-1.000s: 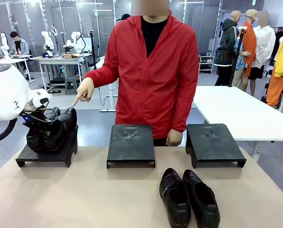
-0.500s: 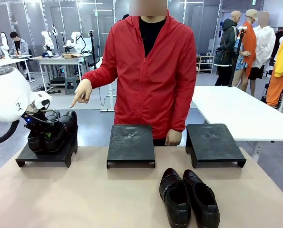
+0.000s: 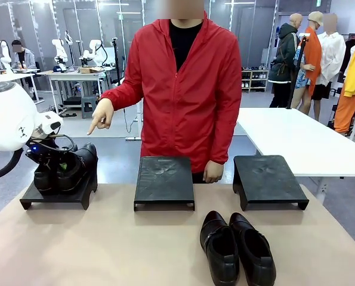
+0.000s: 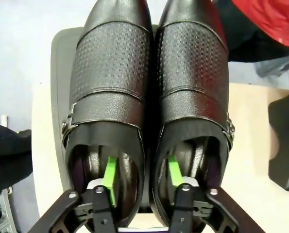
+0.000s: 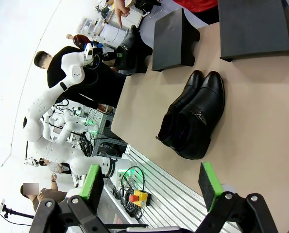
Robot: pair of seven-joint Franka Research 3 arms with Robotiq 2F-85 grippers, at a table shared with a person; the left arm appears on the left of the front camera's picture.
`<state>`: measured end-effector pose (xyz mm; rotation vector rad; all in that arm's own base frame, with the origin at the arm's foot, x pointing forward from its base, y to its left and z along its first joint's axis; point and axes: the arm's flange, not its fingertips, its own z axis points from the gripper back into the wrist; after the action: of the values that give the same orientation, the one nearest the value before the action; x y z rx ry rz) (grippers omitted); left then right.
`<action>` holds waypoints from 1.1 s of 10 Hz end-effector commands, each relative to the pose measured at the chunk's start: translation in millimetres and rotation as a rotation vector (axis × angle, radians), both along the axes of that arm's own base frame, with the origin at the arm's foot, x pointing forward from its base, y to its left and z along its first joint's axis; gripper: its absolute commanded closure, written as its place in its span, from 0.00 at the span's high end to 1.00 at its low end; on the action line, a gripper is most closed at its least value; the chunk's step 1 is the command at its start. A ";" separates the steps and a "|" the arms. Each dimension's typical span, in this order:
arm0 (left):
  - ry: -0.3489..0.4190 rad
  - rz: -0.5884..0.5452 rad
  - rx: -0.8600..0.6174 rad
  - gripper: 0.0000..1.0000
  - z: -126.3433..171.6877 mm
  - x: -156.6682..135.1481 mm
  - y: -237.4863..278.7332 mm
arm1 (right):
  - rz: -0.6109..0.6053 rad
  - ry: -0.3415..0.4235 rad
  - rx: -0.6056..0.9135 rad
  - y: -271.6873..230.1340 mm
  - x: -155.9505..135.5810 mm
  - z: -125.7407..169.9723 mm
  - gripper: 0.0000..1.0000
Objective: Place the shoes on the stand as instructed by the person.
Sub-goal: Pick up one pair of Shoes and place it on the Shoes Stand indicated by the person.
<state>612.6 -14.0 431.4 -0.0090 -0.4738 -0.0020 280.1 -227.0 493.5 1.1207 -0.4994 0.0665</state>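
Note:
One pair of glossy black shoes [image 3: 67,167] rests on the left black stand [image 3: 58,195]. My left gripper [image 3: 46,156] reaches into it from above. In the left wrist view one green pad [image 4: 110,177] sits inside each shoe [image 4: 112,73], and the left gripper [image 4: 142,167] is partly open around the two inner walls. The person [image 3: 186,89] in the red jacket points a finger [image 3: 92,128] down at that left stand. The second pair [image 3: 237,247] lies on the table at the front right. It lies ahead of my right gripper [image 5: 151,170], which is open and holds nothing above the second pair [image 5: 193,116].
A middle stand [image 3: 164,182] and a right stand [image 3: 266,179] are bare at the table's far edge. The person's other hand [image 3: 213,171] hangs between them. A white table [image 3: 296,140] stands behind on the right, with dressed mannequins beyond it.
The shoes on the left stand have settled a little lower and flatter, with my left gripper still in them. The person has shifted slightly, still pointing.

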 end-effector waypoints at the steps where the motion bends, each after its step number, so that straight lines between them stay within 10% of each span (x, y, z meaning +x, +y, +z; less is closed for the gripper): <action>1: -0.031 0.013 0.001 1.00 8.4 -7.4 -2.6 | 0.008 -0.024 0.005 -1.4 0.8 1.8 1.00; 11: -0.023 -0.001 -0.001 1.00 16.8 -10.0 -1.7 | 0.008 -0.024 0.005 -1.4 0.8 1.8 1.00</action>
<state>597.5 -16.1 447.0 -0.0099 -0.4906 -0.0039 280.2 -226.9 493.5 1.1203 -0.4993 0.0669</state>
